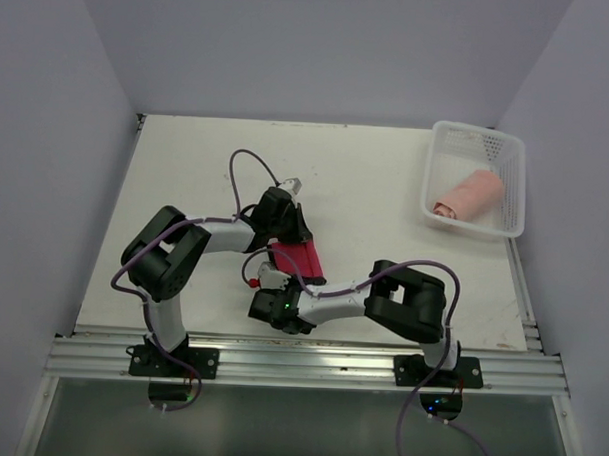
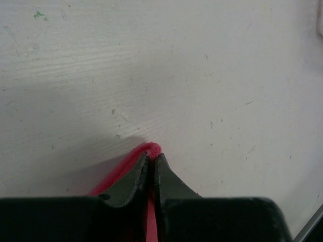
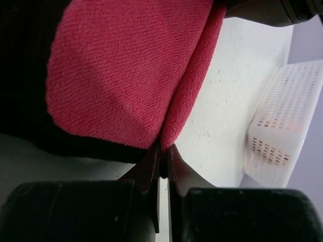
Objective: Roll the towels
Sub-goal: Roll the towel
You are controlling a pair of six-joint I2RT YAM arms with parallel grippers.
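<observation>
both grippers (image 2: 152,156) (image 3: 163,147) tight on red cloth (image 3: 121,65)

At six o'clock the left hand (image 2: 153,159) pinches a fold of the red cloth (image 2: 142,153); scuffed white tabletop (image 2: 176,75) fills the rest.

You have soft, even light on the matte white tabletop (image 1: 386,191); the red, dark-trimmed soft cloth (image 2: 149,148) casts a faint shadow, and close foregrounds seem slightly blurred.
</observation>
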